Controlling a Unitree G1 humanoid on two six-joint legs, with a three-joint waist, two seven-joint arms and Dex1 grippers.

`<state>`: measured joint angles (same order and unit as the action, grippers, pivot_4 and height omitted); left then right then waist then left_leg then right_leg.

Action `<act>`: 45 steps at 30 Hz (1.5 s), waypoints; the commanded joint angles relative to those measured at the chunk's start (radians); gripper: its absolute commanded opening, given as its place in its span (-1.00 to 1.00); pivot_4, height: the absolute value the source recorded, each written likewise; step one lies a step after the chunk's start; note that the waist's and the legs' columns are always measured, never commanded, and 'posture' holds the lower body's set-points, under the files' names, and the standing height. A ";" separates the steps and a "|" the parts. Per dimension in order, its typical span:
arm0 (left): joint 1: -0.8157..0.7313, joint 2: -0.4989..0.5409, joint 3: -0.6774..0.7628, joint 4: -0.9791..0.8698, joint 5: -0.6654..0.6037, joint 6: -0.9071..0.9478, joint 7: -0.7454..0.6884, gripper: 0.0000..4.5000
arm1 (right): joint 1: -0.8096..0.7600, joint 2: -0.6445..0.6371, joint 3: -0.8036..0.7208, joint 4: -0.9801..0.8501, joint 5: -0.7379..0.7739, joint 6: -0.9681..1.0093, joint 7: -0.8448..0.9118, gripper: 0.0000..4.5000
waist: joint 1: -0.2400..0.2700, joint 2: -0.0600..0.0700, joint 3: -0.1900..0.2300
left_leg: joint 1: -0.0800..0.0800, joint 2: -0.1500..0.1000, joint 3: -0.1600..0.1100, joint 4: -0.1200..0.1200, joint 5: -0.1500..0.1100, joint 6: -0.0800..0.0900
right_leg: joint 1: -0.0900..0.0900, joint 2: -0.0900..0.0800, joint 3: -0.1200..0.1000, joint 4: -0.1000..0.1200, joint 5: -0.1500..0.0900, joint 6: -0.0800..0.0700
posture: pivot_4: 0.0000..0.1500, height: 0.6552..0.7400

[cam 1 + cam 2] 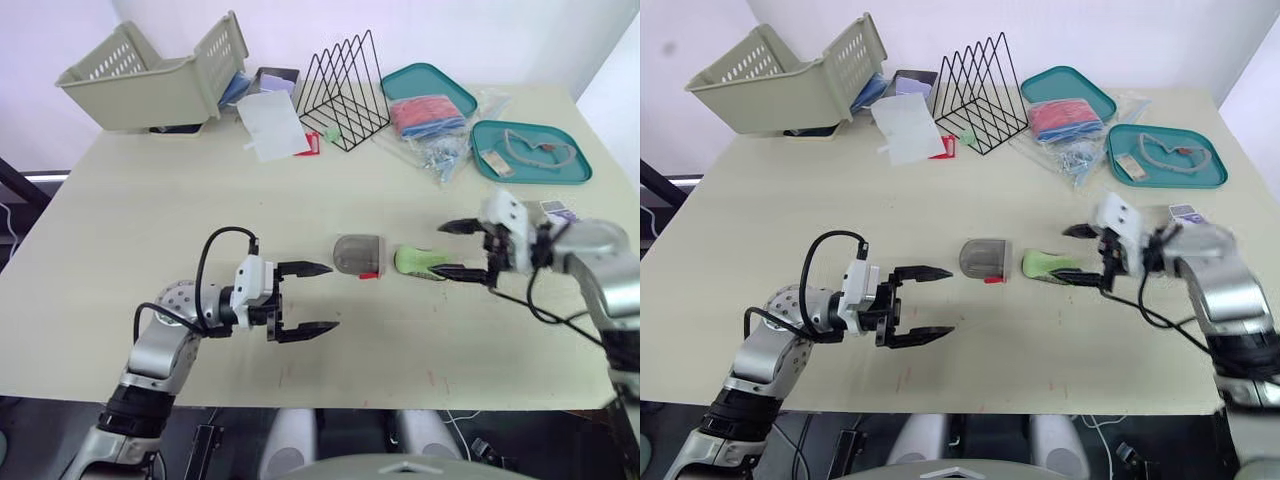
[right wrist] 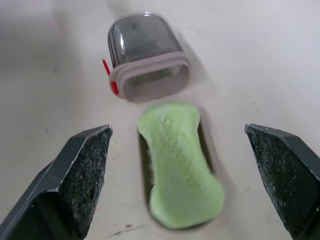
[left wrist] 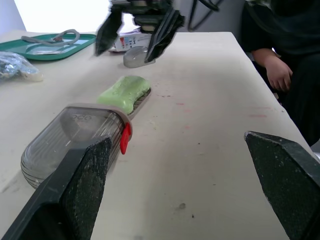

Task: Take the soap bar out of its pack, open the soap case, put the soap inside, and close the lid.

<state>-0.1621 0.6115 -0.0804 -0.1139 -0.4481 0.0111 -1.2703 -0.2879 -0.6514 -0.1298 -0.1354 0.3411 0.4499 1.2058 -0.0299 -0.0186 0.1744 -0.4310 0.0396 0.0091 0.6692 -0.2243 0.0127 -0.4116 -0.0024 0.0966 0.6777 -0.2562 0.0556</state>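
Note:
The green soap bar [image 1: 416,261] lies unwrapped on the flat base of the soap case, in the middle of the table. The clear grey case cover [image 1: 358,254] with a red latch [image 3: 125,138] rests on its side just left of the soap, its open mouth facing it. My right gripper [image 1: 437,249] is open, with its fingertips on either side of the soap's right end, not touching it. My left gripper [image 1: 333,296] is open and holds nothing, just left of and nearer than the cover. In the right wrist view the soap [image 2: 180,162] sits between the spread fingers.
At the back of the table are a beige basket [image 1: 150,75], a white sheet [image 1: 272,125], a black wire rack [image 1: 345,88], two teal trays [image 1: 530,152] and plastic bags [image 1: 440,130]. A person's hand [image 3: 277,72] rests beyond the table's near edge.

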 commanded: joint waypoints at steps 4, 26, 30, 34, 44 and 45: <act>-0.071 0.010 0.009 0.055 0.022 -0.032 -0.024 1.00 | 0.346 0.136 -0.162 -0.109 0.116 -0.343 0.002 0.99 | -0.012 0.001 0.000 | 0.002 0.001 -0.001 0.001 0.000 0.000 | 0.001 0.001 0.000 0.000 -0.001 0.001 | 1.00 1.00; -0.686 -0.087 -0.196 0.698 0.327 -0.260 -0.248 1.00 | 0.547 0.162 -0.093 0.027 0.091 -0.682 -0.037 0.99 | -0.008 0.000 0.000 | 0.008 0.001 0.007 0.000 0.000 0.000 | 0.004 0.002 0.006 0.000 -0.002 0.004 | 1.00 1.00; -0.734 -0.120 -0.223 0.778 0.377 -0.273 -0.238 1.00 | 0.551 0.151 -0.095 0.028 0.097 -0.689 -0.045 0.99 | -0.012 0.000 0.000 | 0.008 0.001 0.007 0.000 0.000 0.000 | 0.004 0.002 0.007 0.001 -0.002 0.004 | 1.00 1.00; -0.760 -0.149 -0.238 0.830 0.423 -0.288 -0.192 1.00 | 0.562 0.149 -0.094 0.021 0.104 -0.689 -0.057 0.99 | -0.010 0.000 0.000 | 0.008 0.001 0.006 0.000 0.000 0.000 | 0.004 0.002 0.007 0.001 -0.002 0.004 | 1.00 1.00; -0.756 -0.167 -0.225 0.862 0.447 -0.277 -0.145 1.00 | 0.576 0.123 -0.092 0.022 0.110 -0.686 -0.068 0.99 | -0.010 0.000 0.000 | 0.005 0.001 0.006 0.000 0.000 0.000 | 0.002 0.002 0.007 0.001 -0.001 0.004 | 1.00 1.00; -0.757 -0.167 -0.223 0.865 0.448 -0.269 -0.142 1.00 | 0.575 0.121 -0.091 0.025 0.110 -0.686 -0.068 0.99 | -0.010 0.000 0.000 | 0.005 0.001 0.006 0.000 0.000 0.000 | 0.002 0.002 0.007 0.001 -0.001 0.004 | 1.00 1.00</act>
<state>-0.9050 0.4428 -0.3228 0.7592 0.0024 -0.2639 -1.4204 0.2843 -0.5201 -0.2091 -0.0955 0.4318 -0.2229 1.1393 -0.0397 -0.0188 0.1748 -0.4259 0.0405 0.0154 0.6694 -0.2242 0.0127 -0.4101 0.0000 0.1035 0.6786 -0.2576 0.0596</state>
